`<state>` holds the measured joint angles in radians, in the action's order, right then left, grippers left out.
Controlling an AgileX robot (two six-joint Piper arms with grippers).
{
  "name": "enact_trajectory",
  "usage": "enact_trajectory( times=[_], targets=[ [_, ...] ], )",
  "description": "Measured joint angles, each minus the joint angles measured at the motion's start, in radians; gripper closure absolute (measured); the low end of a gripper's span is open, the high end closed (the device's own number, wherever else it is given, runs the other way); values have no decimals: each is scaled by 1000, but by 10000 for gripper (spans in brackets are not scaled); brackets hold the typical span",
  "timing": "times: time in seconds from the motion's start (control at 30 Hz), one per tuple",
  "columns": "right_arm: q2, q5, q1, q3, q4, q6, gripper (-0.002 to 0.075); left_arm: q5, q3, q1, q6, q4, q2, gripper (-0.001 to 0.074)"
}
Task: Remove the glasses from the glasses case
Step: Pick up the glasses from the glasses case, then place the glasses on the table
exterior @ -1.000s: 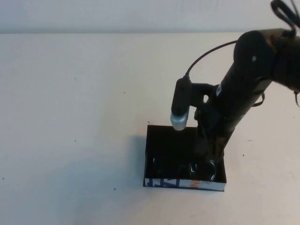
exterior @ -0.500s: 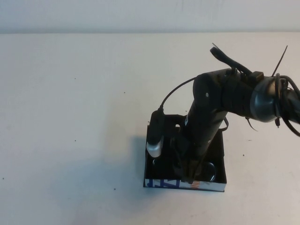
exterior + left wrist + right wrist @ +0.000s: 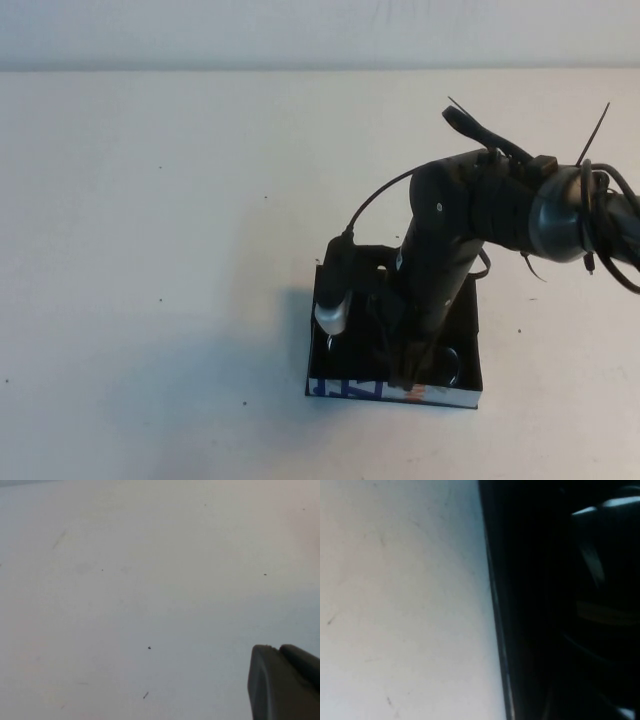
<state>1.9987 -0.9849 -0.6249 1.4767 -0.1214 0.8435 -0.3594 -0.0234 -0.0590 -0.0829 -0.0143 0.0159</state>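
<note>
Shallow rectangular black glasses case point(image 3: 468, 335) sits on the pale cream worktop point(image 3: 150, 200), near the front edge, right of centre. Its white front edge with blue and orange print point(image 3: 350, 390) faces the high camera. The open worktop to the left of the case and behind it carries only small dark specks.

Right arm reaches down from the right side into the case. Right end effector point(image 3: 408, 372) is inside the box, low against the front wall; the black interior and the arm body hide its fingers, so I cannot tell whether they are spread or pinching anything. Wrist camera housing with grey tip point(image 3: 333, 312) hangs over the left rim of the case.

Black thick-framed plastic glasses point(image 3: 448, 365) lie in the case, in the front right part; only curved glints of the frame show beside the end effector.

Right wrist view: straight case wall edge point(image 3: 495, 610) meets bare worktop; beyond it the interior is dark, with faint glossy highlights point(image 3: 592, 562).

Left end effector point(image 3: 285, 685) shows only as a dark corner in the left wrist view, above bare worktop; finger state cannot be told
</note>
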Motion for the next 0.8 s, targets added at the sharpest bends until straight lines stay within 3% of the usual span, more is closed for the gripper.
enact_trajectory(
  times=[0.17,0.4,0.53,0.67,0.8],
  targets=[
    [-2,-63,0,16,6,-5,663,0,0,0,0,0,0,739],
    [-53,-202,0,169,67,-140,663,0,0,0,0,0,0,740],
    [-132,-226,18,241,75,-340,663,0,0,0,0,0,0,739],
    [-221,-238,86,226,51,-558,663,0,0,0,0,0,0,739],
    [-321,-242,196,125,-8,-627,664,0,0,0,0,0,0,739]
  ],
)
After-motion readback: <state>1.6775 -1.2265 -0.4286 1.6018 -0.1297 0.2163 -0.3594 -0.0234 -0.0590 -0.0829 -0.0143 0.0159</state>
